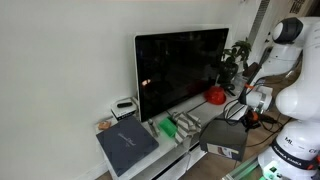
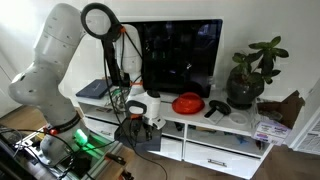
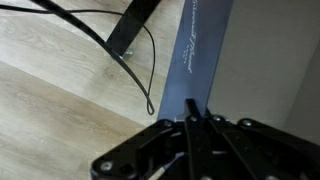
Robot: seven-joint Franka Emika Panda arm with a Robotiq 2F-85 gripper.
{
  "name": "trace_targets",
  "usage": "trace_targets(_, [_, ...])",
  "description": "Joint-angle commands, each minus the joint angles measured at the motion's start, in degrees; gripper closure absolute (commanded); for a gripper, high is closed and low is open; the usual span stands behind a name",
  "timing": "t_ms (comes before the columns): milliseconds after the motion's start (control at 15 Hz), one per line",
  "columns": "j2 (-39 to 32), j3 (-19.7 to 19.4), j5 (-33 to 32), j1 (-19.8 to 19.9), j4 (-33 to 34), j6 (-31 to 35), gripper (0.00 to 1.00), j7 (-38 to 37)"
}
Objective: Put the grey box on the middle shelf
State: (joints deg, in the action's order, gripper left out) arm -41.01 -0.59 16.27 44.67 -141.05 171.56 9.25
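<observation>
White seven-joint robot arm [image 2: 50, 70] holding an open-topped, dark-grey rectangular box [image 1: 222, 135] before the front edge of a low, long white counter [image 2: 238, 120]. The end effector [image 2: 141, 116] grips the grey box from above, its fingers drawn together on the box's upper edge. In the wrist view the fingers [image 3: 190, 112] meet on a narrow blue-grey strip bearing faint script, with pale wooden floor [image 3: 50, 100] and a looped black cable [image 3: 140, 60] beyond.

In both exterior views the grey box hangs clear of the floor, just beside the counter's front edge and roughly midway along it. The counter's lower levels are an open shelf above a row of drawers.

On the counter top:
- a black flat-screen television [image 1: 180, 70] along the back edge
- a darker slate-grey flat box [image 1: 127, 145] at one end, overhanging the front corner
- a red rounded object [image 2: 187, 103] near the middle
- a green plant in a black pot [image 2: 247, 80] toward the opposite end
</observation>
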Motion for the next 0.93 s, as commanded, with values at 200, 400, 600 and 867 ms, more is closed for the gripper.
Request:
trace_targets(200, [1.7,8.3,-0.62,12.46,-0.25,0.27,0.99,2.99])
trace_targets(400, [-0.01,12.38,-0.18,16.7,1.3,0.54,0.99,2.47])
trace_targets(600, [-2.51,15.07,-0.2,18.58,3.25,1.06,0.99,1.66])
trace_targets(867, [-6.99,17.23,-0.9,18.4,6.43,3.37,0.99,0.81])
